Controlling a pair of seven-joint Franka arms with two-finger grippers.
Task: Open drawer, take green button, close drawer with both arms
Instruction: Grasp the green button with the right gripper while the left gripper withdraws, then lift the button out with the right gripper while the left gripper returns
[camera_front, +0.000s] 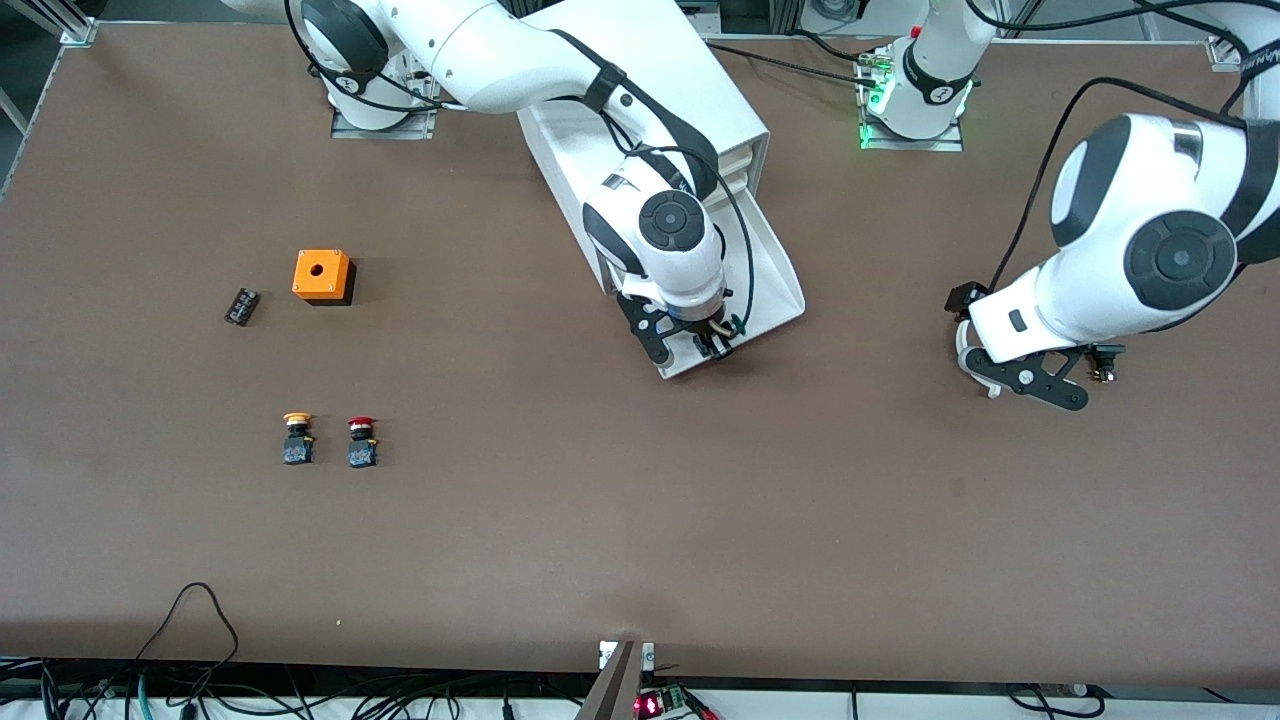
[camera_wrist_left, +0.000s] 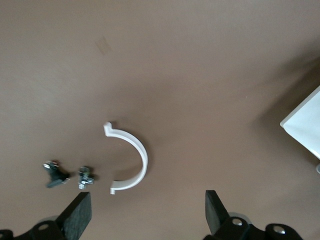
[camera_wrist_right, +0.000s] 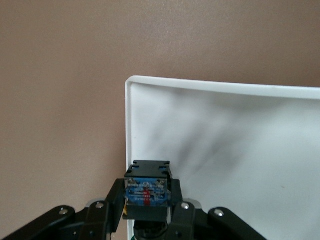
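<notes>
At the centre of the frame the drawer (camera_front: 770, 285) stands pulled well out of the white cabinet (camera_front: 650, 90), and the right end effector (camera_front: 712, 345) hangs over its outer corner, clenched on the button (camera_wrist_right: 148, 192). The right wrist view shows the button's black body and blue base pinched between the fingers; the cap is hidden.

At the right of the frame the left end effector (camera_front: 1040, 385) moves over bare counter (camera_front: 640, 540), fingers spread, above a white curved clip (camera_wrist_left: 131, 159) and two small screws (camera_wrist_left: 70, 176).

The step in hand looks like lifting the button out. I would raise it straight up until it clears the drawer's rim, then carry it away, keeping the grip firm, since the hold sits on a narrow body. Only then should the drawer be pushed shut, squarely.
</notes>
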